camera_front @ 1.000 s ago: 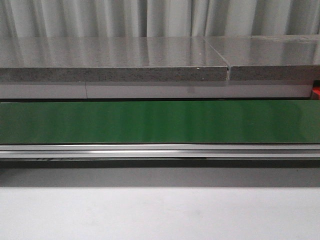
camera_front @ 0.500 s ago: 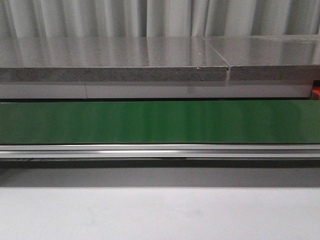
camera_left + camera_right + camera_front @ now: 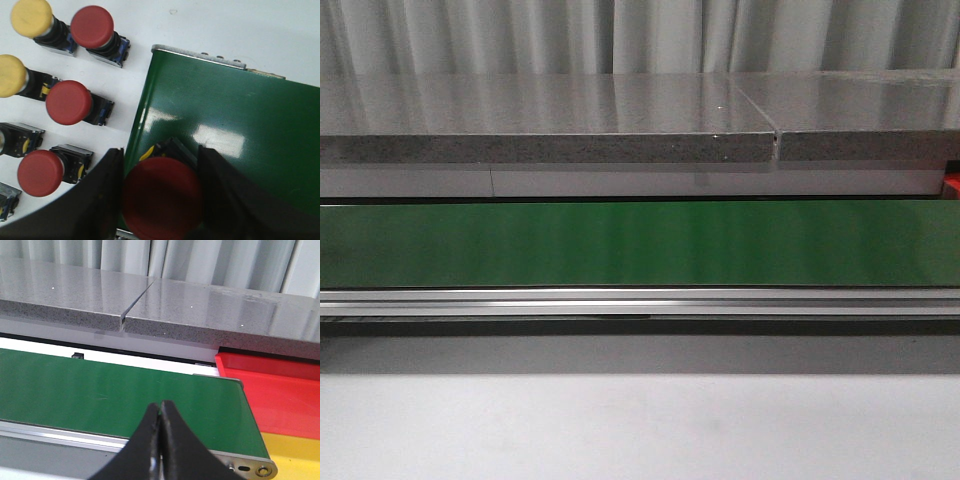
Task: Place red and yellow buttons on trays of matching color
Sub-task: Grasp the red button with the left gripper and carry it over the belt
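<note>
Green conveyor belt spans the front view side to side; grey stone shelf behind it at 12 o'clock. No arm in that view.

Red tray sits past the belt's end, yellow tray just beside it, nearer the camera. Both look bare in the part shown.

Left gripper is clamped on a red button, fingers on either flank of its cap, directly above the belt's end edge; whether the button touches the belt, cannot tell.

Right gripper: fingers pressed together, nothing between them, poised over the belt's near rail.

Spare red buttons and yellow buttons stand in rows on the white table, at 9 to 11 o'clock from the held one.

Handling, judged: rigid plastic, light, top-heavy mushroom cap, smooth dome likely slippery. Better grip across the square black base or cap sides.
</note>
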{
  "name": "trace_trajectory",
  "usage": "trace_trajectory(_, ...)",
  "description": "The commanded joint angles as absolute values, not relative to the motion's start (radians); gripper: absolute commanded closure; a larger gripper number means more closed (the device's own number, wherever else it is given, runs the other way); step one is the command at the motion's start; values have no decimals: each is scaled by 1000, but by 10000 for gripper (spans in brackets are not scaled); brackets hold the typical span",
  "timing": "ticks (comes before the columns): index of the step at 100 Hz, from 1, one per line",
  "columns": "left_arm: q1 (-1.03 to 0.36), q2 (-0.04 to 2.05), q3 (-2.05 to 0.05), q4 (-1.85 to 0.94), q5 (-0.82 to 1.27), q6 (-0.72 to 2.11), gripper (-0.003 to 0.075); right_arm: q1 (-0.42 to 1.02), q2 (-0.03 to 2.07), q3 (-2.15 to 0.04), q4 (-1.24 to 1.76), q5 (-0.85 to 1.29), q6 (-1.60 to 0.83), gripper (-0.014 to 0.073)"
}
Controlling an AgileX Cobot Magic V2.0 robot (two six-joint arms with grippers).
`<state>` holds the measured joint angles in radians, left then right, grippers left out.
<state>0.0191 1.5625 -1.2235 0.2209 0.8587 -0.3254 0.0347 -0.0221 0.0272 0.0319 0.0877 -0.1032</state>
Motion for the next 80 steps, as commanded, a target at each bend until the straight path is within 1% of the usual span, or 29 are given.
trace_trajectory(1,10,1559,-1262,229,835,-322,739,31,-31,12,22,0,-110,659)
trace_trajectory(21,10,1596,-1262,227,852,-322,736,31,-31,12,22,0,-110,659)
trace_trajectory(28,10,1596,-1262,228,853,-322,706,31,-31,12,22,0,-110,659)
trace_trajectory(33,10,1596,-1262,228,853,-322,659,31,-31,12,22,0,-110,659)
trace_trajectory(40,10,1596,-1262,228,854,-322,553,31,-31,12,22,0,-110,659)
trace_trajectory(46,10,1596,-1262,227,856,-321,426,31,-31,12,22,0,-110,659)
trace_trajectory(47,10,1596,-1262,227,856,-319,394,31,-31,12,22,0,-110,659)
trace_trajectory(49,10,1596,-1262,225,856,-319,362,31,-31,12,22,0,-110,659)
trace_trajectory(52,10,1596,-1262,225,856,-319,283,31,-31,12,22,0,-110,659)
trace_trajectory(54,10,1596,-1262,225,856,-319,252,31,-31,12,22,0,-110,659)
trace_trajectory(55,10,1596,-1262,225,856,-319,223,31,-31,12,22,0,-110,659)
trace_trajectory(59,10,1596,-1262,225,854,-319,148,31,-31,12,22,0,-110,659)
trace_trajectory(62,10,1596,-1263,225,854,-319,113,31,-31,12,22,0,-110,659)
trace_trajectory(66,10,1596,-1265,225,854,-319,86,31,-31,12,22,0,-110,659)
trace_trajectory(80,10,1592,-1293,223,857,-319,91,31,-31,12,22,0,-110,659)
